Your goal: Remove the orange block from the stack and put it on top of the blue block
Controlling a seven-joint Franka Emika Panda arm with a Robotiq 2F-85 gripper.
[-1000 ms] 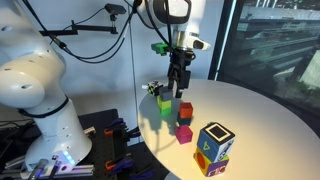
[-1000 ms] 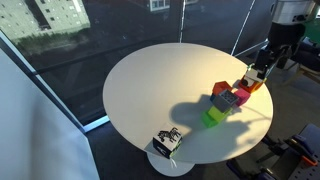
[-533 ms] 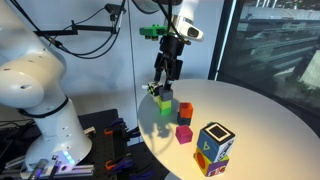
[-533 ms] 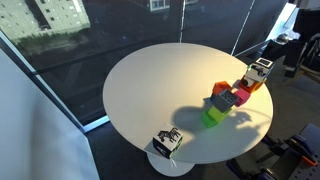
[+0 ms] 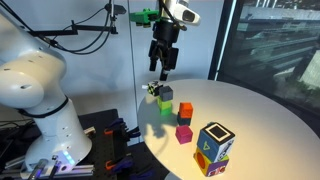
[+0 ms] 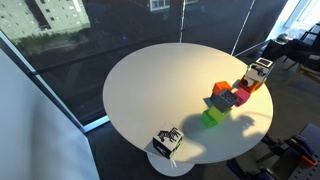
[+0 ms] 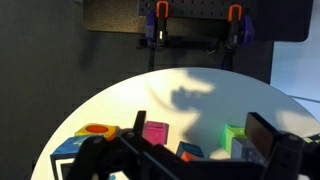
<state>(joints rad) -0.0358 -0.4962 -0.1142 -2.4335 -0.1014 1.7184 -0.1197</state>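
Observation:
The orange block [image 5: 185,109] stands on the round white table [image 5: 260,115], apart from the large patterned cube [image 5: 214,147]. In an exterior view the orange block [image 6: 221,88] appears to rest on a dark block, the blue block [image 6: 227,102]. In the wrist view a teal face of the blue block [image 7: 180,147] and an orange face of the orange block [image 7: 190,156] touch, half hidden by the gripper body. My gripper [image 5: 162,70] is open and empty, high above the table near the green block [image 5: 163,105]. Its fingers stand wide apart in the wrist view, where the gripper [image 7: 200,135] is empty.
A magenta cube [image 5: 184,133] sits in front of the orange block. A grey block [image 5: 165,93] sits on the green one. A small black-and-white cube [image 6: 167,140] lies near the table edge. The patterned cube [image 6: 258,72] stands near the opposite rim. A glass wall stands beside the table.
My gripper has risen and moved away from the orange block toward the green one, and has left the view where it showed at the right edge. The blocks have not moved.

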